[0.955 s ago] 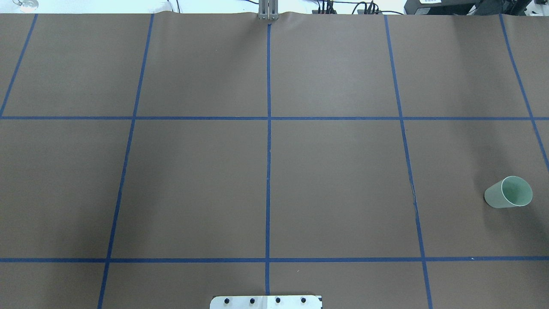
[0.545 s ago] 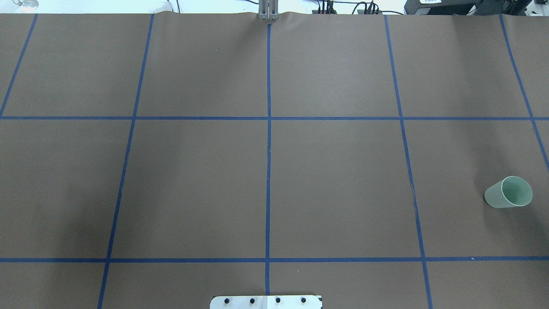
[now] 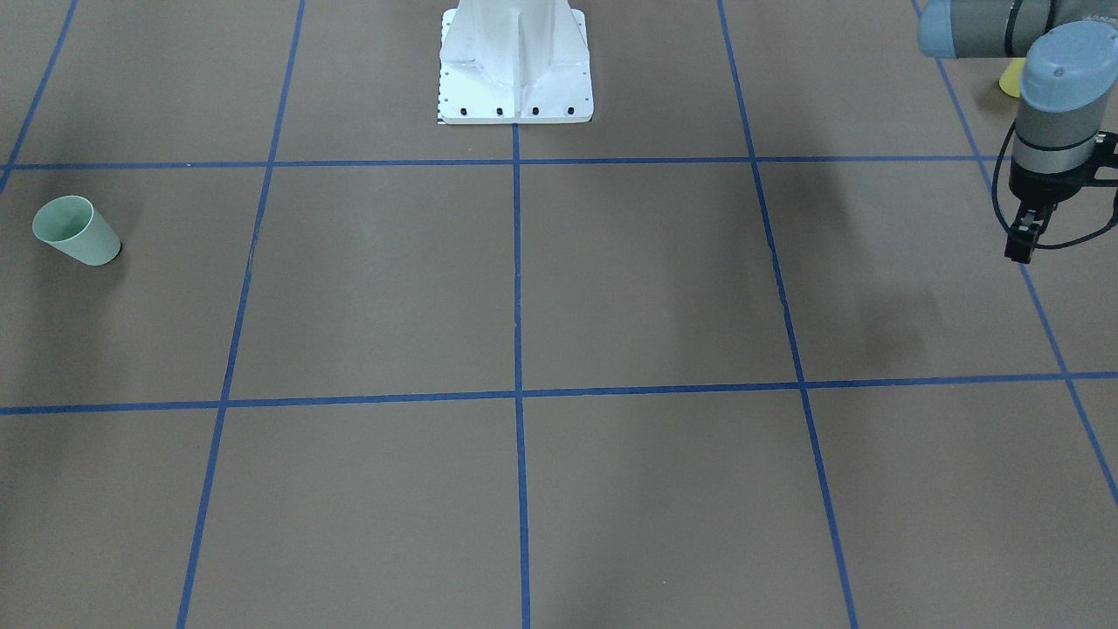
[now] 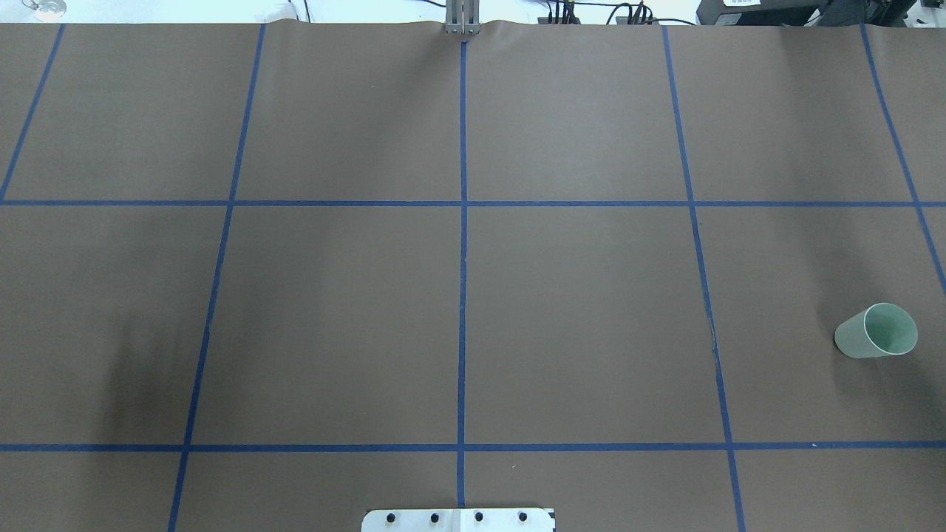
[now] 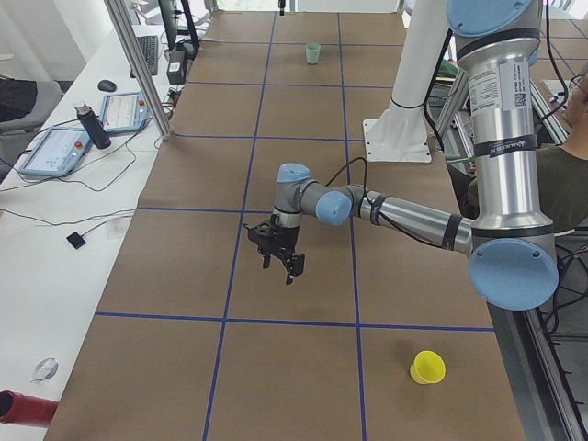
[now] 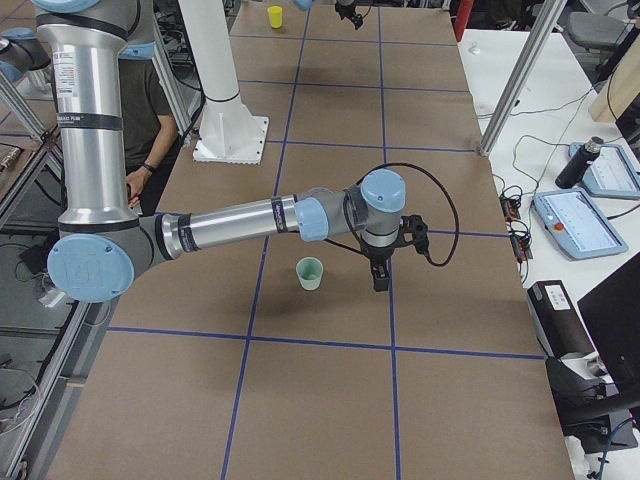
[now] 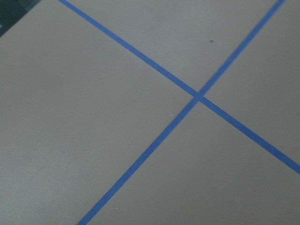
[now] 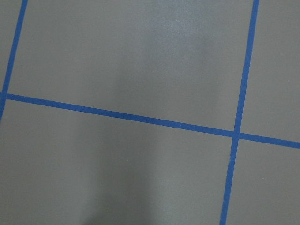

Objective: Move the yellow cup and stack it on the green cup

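Observation:
The green cup (image 4: 876,331) stands upright on the brown table at my right, also in the front view (image 3: 76,231) and the right view (image 6: 310,272). The yellow cup (image 5: 427,367) stands upright at my far left near the robot's side, partly hidden by my arm in the front view (image 3: 1009,80). My left gripper (image 3: 1022,245) hangs above the table, well apart from the yellow cup; in the left view (image 5: 280,265) its fingers stand apart and hold nothing. My right gripper (image 6: 378,278) hovers just beside the green cup; I cannot tell if it is open.
Blue tape lines divide the table into squares. The white robot base plate (image 3: 515,61) sits at the robot's edge. Side desks hold tablets and a bottle (image 6: 573,165). A seated person (image 6: 150,110) is behind the robot.
The green cup has not moved. A faint shadow on the left part of the table has grown a little darker.

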You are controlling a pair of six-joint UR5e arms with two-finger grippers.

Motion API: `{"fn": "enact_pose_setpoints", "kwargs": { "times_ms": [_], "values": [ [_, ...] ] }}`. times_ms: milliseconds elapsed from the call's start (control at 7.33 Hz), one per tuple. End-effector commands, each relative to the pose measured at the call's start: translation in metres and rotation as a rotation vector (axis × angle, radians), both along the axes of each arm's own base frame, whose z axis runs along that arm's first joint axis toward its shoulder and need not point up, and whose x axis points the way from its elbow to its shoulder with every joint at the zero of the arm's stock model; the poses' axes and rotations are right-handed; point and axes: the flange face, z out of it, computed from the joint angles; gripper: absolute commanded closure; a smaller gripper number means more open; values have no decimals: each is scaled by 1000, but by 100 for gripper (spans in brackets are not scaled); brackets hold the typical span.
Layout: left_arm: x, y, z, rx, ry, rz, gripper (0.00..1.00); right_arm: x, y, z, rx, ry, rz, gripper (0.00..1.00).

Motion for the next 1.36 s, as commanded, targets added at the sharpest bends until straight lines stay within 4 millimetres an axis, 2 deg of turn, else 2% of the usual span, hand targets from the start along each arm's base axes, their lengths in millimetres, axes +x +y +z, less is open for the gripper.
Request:
{"fn": "enact_pose_setpoints", "kwargs": {
  "times_ms": [0, 409, 545, 682, 818, 955, 1227],
  "values": [
    [10, 35, 26, -162, -236, -116, 1, -6, -10, -5, 20, 24, -4, 0],
    [30, 98, 74, -314, -488, -417, 1, -22, -21, -15, 57, 77, -21, 0],
    [41, 117, 85, -320, -574, -507, 1, -41, -20, -16, 59, 84, -53, 0],
    [42, 129, 123, -344, -658, -561, 1, -50, -20, -16, 60, 85, -69, 0],
    [41, 138, 142, -385, -695, -607, 1, -56, -25, -23, 79, 97, -76, 0],
    [53, 155, 147, -427, -705, -620, 1, -67, -26, -25, 94, 124, -90, 0],
    [60, 191, 159, -500, -744, -653, 1, -74, -26, -24, 101, 144, -100, 0]
  ]
}}
